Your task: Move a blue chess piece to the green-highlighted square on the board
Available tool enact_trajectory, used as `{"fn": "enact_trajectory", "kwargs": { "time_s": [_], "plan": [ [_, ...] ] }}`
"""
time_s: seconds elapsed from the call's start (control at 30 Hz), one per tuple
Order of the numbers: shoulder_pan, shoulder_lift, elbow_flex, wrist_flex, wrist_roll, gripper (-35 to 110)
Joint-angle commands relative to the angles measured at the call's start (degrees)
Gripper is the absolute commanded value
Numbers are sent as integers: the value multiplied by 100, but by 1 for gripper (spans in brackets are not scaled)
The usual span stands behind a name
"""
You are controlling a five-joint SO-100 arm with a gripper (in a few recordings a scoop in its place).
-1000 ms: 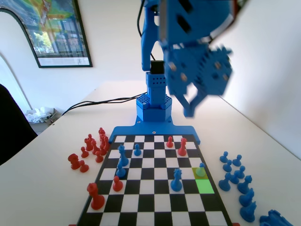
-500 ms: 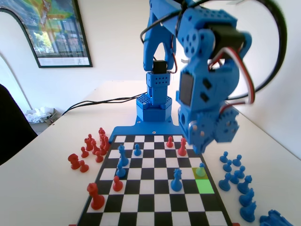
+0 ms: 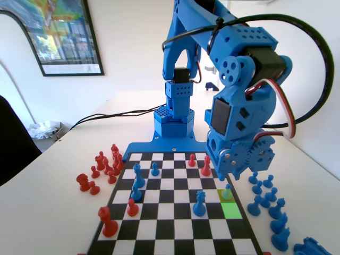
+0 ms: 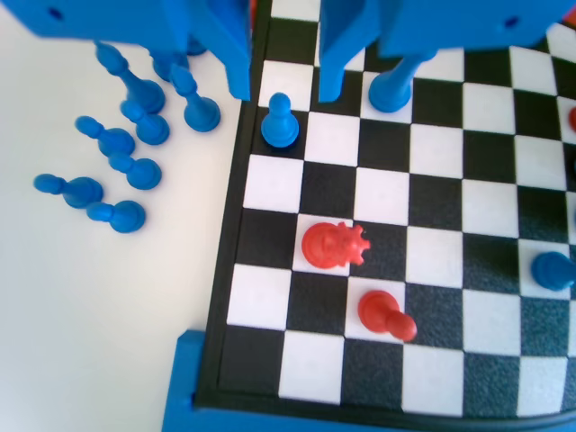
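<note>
Jaws apart, empty | blue chess piece (image 4: 280, 122) just below the gap, untouched

My fixed camera sits low at the board's (image 3: 175, 212) end, facing my arm. My wrist camera looks steeply down, close over the board's (image 4: 396, 225) edge; both share the red pieces near the arm's base.

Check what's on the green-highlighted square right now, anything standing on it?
Nothing stands on the green-highlighted square; its lime surface shows bare. The blue chess piece stands on the yellow-tinted square just beyond it, with the open gripper hanging above that pawn. The gripper covers no part of the green square.
</note>
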Motion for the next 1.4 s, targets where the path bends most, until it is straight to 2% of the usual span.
{"fn": "enact_trajectory", "kwargs": {
  "time_s": [0.0,1.37],
  "plan": [
    [-141,53,-448,-9,-62,11],
    [-237,-360,-290,-281,-149,10]
  ]
}}
